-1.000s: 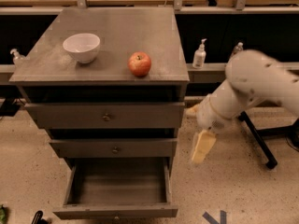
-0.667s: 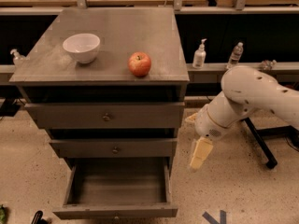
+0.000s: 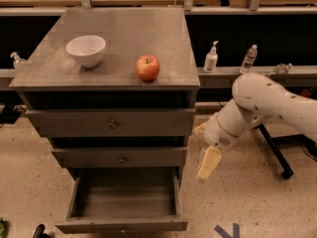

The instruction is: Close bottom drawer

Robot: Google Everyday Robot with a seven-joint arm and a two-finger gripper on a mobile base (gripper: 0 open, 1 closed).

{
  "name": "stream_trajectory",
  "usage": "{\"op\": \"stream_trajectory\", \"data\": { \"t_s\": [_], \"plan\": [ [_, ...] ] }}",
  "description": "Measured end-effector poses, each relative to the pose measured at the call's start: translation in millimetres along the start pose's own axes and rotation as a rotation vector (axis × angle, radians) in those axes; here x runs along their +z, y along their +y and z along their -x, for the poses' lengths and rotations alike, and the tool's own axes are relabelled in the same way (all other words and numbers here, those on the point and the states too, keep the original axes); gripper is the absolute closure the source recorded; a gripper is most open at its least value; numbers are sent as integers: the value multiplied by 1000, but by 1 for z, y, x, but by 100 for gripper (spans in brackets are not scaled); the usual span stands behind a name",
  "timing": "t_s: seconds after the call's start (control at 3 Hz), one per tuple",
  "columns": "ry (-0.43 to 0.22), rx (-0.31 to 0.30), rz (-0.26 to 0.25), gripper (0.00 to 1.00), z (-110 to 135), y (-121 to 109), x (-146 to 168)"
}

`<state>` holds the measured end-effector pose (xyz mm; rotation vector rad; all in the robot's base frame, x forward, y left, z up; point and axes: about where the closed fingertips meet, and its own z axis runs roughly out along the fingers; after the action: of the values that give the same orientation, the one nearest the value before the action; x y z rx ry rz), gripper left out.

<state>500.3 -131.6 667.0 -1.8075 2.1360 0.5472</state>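
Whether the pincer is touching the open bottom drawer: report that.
Apart. The camera view shows the pincer hanging to the right of the bottom drawer, with a strip of bare floor visible between them.

Matt grey bottom drawer (image 3: 124, 202), smooth cream gripper (image 3: 206, 169) right of it, glossy apple (image 3: 147, 67)

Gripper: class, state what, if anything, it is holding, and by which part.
Nothing is held. The gripper hangs in open air to the right of the cabinet, apart from the bottom drawer, which stands pulled out.
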Motion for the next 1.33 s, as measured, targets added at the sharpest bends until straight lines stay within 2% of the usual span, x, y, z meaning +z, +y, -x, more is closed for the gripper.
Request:
{"op": "stream_trajectory", "data": {
  "t_s": [0.33, 0.67, 1.0, 1.33],
  "plan": [
    [-140, 4, 53, 0, -26, -3, 64],
    [-171, -35, 118, 0, -46, 4, 109],
    [-166, -31, 114, 0, -44, 5, 104],
    [-195, -18, 140, 0, -55, -5, 127]
  ]
}}
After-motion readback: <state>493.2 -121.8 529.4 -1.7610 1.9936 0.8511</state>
